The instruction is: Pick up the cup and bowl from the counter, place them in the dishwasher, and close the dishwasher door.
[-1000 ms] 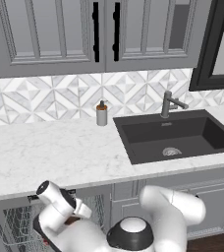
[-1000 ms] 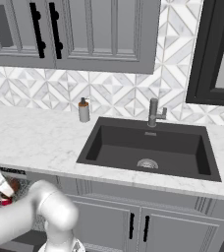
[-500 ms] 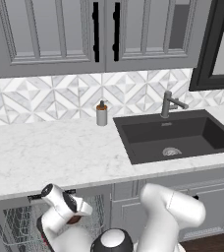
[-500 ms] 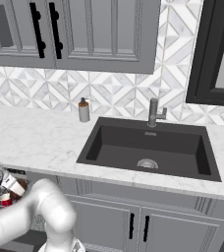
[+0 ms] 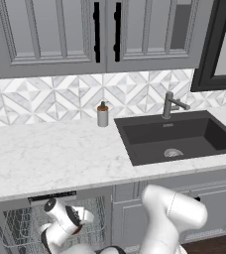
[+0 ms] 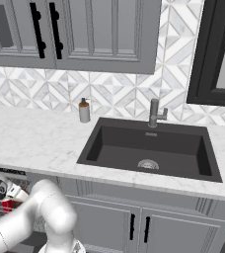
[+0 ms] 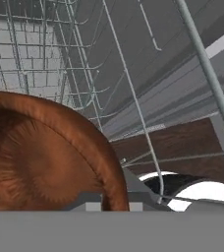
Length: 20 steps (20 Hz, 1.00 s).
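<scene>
wire rack [image 7: 133, 98] behind bowl [image 7: 45, 157] at claw

The bowl [image 7: 45, 157] sits right at the fingers, inside the rack [image 7: 128, 93] of the dishwasher [image 5: 55, 218] under the counter [image 5: 55, 158], with the cup [image 6: 7, 204] in that rack just beside the hand.

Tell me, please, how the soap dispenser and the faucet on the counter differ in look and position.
The soap dispenser is a squat pale grey bottle with a brownish pump top; the faucet is a slimmer metallic grey post with a side arm. The soap dispenser stands on the bare counter left of the sink; the faucet stands at the sink's back edge. Both are upright, close to the tiled backsplash.
</scene>
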Available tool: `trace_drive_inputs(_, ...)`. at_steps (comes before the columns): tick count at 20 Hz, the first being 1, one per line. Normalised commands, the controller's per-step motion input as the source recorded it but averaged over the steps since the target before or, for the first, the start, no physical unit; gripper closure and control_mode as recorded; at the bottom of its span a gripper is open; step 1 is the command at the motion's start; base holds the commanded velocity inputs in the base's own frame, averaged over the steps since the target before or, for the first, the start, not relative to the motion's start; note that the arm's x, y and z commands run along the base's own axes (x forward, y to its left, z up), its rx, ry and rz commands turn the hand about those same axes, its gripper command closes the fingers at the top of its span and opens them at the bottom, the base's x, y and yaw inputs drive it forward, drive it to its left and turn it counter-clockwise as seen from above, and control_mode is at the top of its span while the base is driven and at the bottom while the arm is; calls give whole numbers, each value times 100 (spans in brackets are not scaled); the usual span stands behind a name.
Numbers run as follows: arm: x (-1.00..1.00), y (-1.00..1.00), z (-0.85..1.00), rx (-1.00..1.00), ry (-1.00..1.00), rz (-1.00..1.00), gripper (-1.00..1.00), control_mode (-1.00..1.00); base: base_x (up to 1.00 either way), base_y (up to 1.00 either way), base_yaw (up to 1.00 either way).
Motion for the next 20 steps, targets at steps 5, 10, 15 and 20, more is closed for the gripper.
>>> trace_drive_inputs(5, 44, 0, -6, 0, 5, 21, 100, -100, 0, 0, 0)
trace_drive_inputs(10, 42, 0, -16, 0, 0, 13, 100, -100, 0, 0, 0)
trace_drive_inputs(15, 33, 7, -75, 0, 0, 12, 100, -100, 0, 0, 0)
trace_drive_inputs(20, 10, 19, -61, 0, 0, 11, 100, -100, 0, 0, 0)
